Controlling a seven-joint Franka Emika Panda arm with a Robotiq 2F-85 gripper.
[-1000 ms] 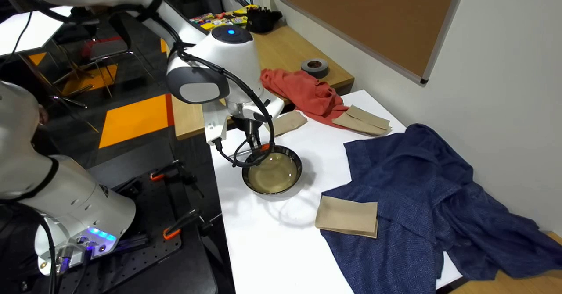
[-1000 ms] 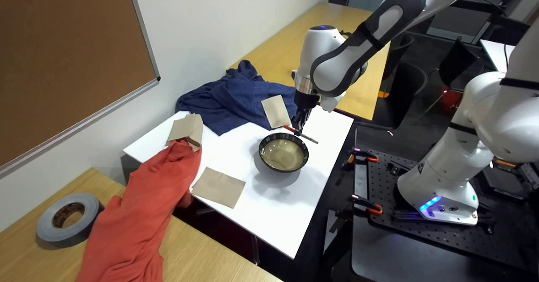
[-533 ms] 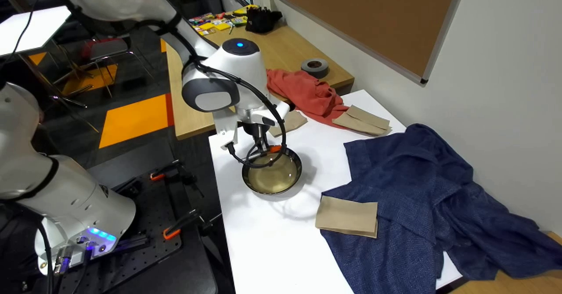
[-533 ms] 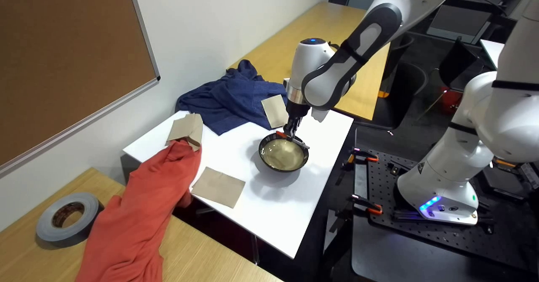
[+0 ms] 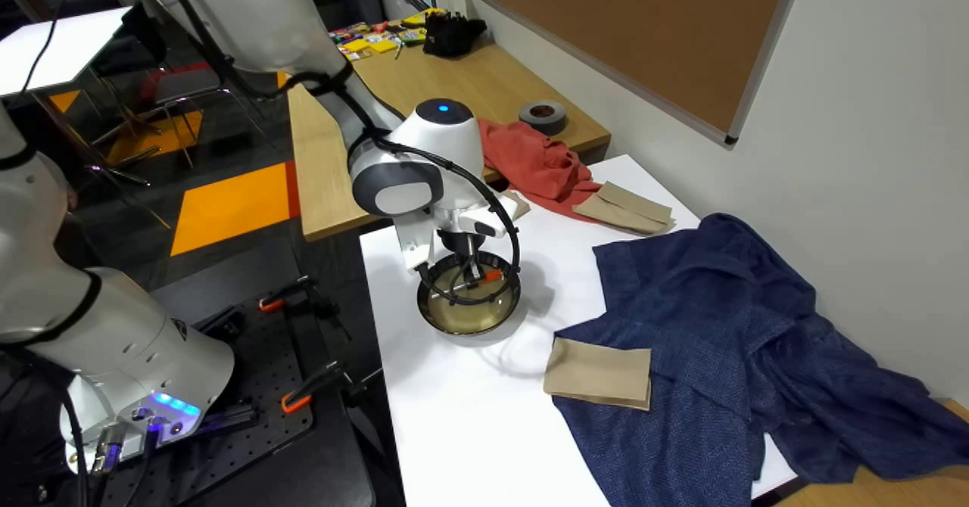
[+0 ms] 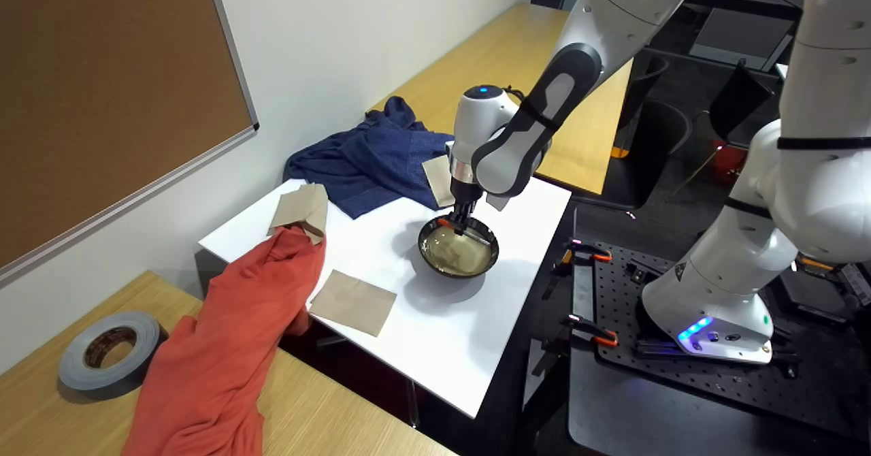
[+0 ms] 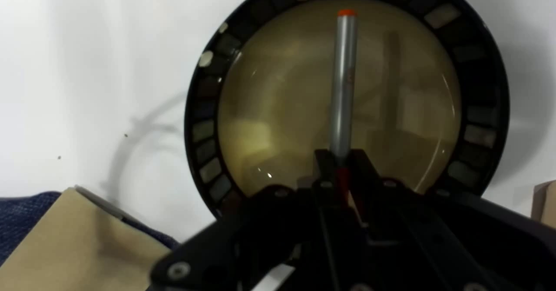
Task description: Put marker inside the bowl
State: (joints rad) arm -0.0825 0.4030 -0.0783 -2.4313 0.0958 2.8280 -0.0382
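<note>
The gripper (image 7: pixel 341 157) pinches the marker (image 7: pixel 344 82), fingers (image 7: pixel 322 163) nearly together, over the bowl (image 7: pixel 278 108) near the robot-side edge of the table (image 5: pixel 484 431). Blue cloth (image 5: pixel 704 333) crosses the opposite edge, beside the wall (image 5: pixel 870 189).

White table (image 6: pixel 463 347): bowl (image 6: pixel 450 255), navy cloth (image 6: pixel 378 160), brown paper (image 6: pixel 354 303), part of red cloth (image 6: pixel 228 344).
</note>
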